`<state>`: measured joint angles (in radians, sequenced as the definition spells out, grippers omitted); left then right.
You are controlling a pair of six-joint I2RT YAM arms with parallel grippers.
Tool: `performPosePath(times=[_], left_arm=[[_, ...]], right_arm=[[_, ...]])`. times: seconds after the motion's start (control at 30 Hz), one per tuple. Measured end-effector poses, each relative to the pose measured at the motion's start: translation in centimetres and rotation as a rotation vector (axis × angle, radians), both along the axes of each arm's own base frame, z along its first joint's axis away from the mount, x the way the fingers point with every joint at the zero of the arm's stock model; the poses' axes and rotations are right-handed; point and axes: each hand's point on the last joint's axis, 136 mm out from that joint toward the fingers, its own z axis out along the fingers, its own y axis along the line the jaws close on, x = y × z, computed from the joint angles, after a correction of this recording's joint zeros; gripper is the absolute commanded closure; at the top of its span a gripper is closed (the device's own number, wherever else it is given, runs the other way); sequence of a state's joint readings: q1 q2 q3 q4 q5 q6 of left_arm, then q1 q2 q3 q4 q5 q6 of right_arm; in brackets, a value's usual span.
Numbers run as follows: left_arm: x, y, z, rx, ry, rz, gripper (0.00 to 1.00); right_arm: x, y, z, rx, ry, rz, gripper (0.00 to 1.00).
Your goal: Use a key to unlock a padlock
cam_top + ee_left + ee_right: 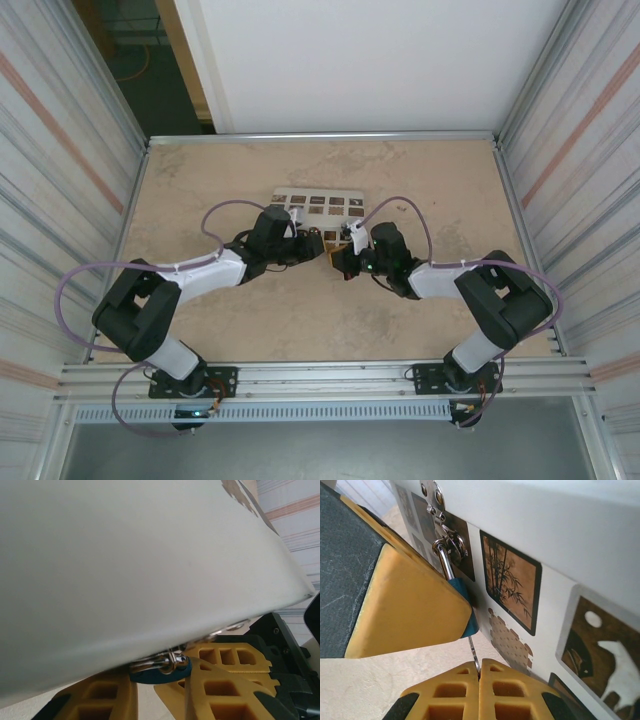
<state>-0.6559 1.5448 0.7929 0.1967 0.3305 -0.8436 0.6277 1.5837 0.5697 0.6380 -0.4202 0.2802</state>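
The blue padlock hangs by its metal shackle from a hasp on the white box. My left gripper is shut on the padlock's body, a yellow finger covering most of it. The key is a thin metal sliver running up into the padlock's lower end. My right gripper is shut on the key, its pads pressed together around the blade. From above, the left gripper and right gripper meet tip to tip in front of the box.
The white box with dark patterned squares stands at mid-table, right behind both grippers. Metal rails and corrugated walls bound the table. The right gripper's yellow finger sits close beside the left one.
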Motion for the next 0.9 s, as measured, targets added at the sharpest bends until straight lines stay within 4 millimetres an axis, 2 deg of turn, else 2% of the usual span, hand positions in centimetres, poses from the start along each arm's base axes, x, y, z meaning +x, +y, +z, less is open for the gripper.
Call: performPosePath(times=[0.4, 0.77, 0.9], left_arm=[[0.53, -0.05, 0.59, -0.027, -0.044, 0.025, 0.78], [0.46, -0.12, 0.64, -0.036, -0.043, 0.028, 0.79], [-0.07, -0.55, 0.54, -0.033, -0.038, 0.012, 0.79]], right_arm=[[0.51, -0.15, 0.54, 0.030, 0.073, 0.003, 1.00], [0.38, -0.29, 0.44, 0.033, 0.085, 0.005, 1.00], [-0.23, -0.78, 0.22, 0.029, 0.088, 0.001, 1.00]])
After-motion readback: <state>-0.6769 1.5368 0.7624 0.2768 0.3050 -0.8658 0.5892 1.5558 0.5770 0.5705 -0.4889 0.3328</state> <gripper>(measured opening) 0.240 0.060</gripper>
